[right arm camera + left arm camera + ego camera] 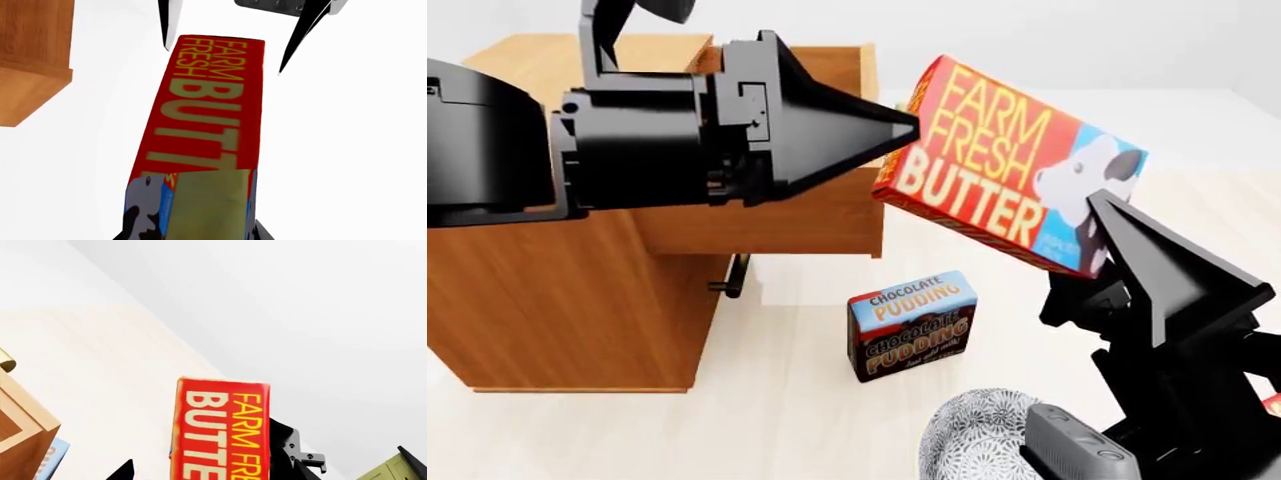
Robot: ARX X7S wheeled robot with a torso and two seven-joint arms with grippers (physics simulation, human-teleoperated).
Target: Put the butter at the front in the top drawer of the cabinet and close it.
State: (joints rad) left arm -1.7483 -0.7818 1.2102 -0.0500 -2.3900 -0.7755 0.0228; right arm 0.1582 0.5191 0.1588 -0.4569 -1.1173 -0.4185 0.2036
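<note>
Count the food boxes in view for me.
2. The butter box is held in the air between both grippers beside the open top drawer; the chocolate pudding box stands on the table. Others may be hidden.

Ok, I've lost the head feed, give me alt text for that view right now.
A red butter box is held tilted in the air between the left gripper and right gripper, beside the open top drawer of the wooden cabinet. Below on the pale surface stand a chocolate pudding box and a patterned bowl.
</note>
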